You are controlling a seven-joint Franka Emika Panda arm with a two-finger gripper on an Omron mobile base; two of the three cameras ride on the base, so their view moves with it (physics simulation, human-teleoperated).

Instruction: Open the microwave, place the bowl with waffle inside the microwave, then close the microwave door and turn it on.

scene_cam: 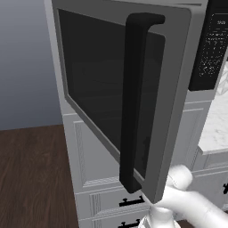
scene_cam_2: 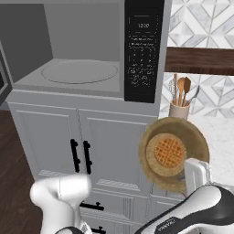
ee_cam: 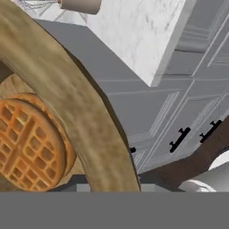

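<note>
White marble counter (scene_cam_2: 219, 137); utensil crock (scene_cam_2: 179, 109) stands on it.

One microwave (scene_cam_2: 82, 50), one bowl (scene_cam_2: 176, 153), one waffle (scene_cam_2: 170, 154)

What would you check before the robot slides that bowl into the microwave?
1. Microwave door swung open: ok.
2. Microwave cavity free, turntable bare: ok.
3. Bowl held by the gripper at its rim: ok.
4. Waffle in the bowl: ok.
5. Bowl level: not ok, it looks tipped toward the camera.
6. Bowl lined up with the opening: not ok, it hangs lower and to the right, in front of the cabinets.
</note>
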